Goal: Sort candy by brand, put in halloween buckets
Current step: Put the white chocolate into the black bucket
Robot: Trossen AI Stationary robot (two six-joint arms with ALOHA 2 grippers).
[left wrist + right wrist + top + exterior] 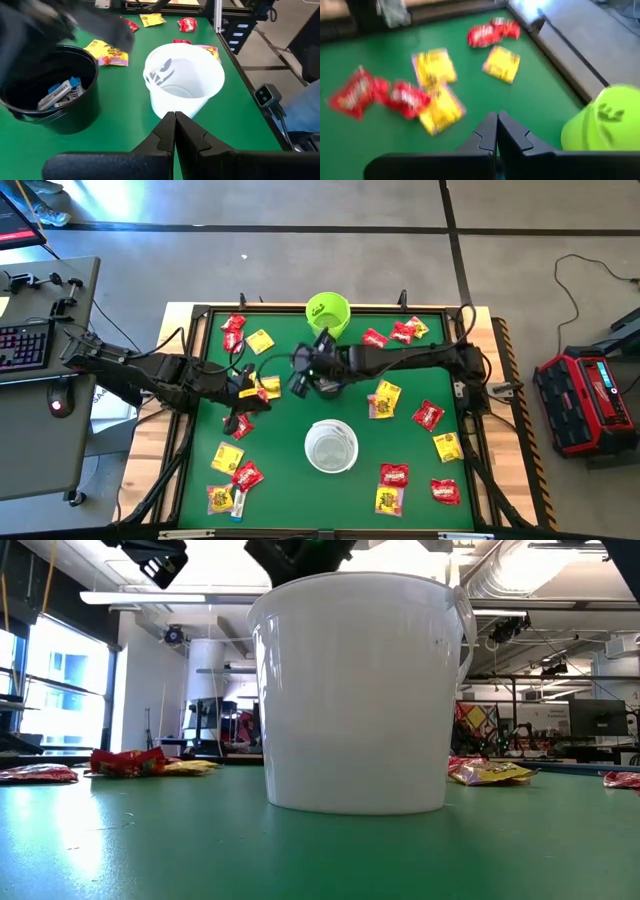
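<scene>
High view, white bucket (331,447) upright, mouth up, both arms' fingers pressed together.

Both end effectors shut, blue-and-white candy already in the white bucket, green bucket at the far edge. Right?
Not quite. The blue-and-white candy lies in the black bucket, not the white bucket, whose visible inside shows no candy; the left wrist view shows this. The rest holds: left end effector and right end effector are shut, and the green bucket stands at the far edge.

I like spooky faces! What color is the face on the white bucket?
Dark grey, on the white bucket; the left wrist view shows it best.
</scene>
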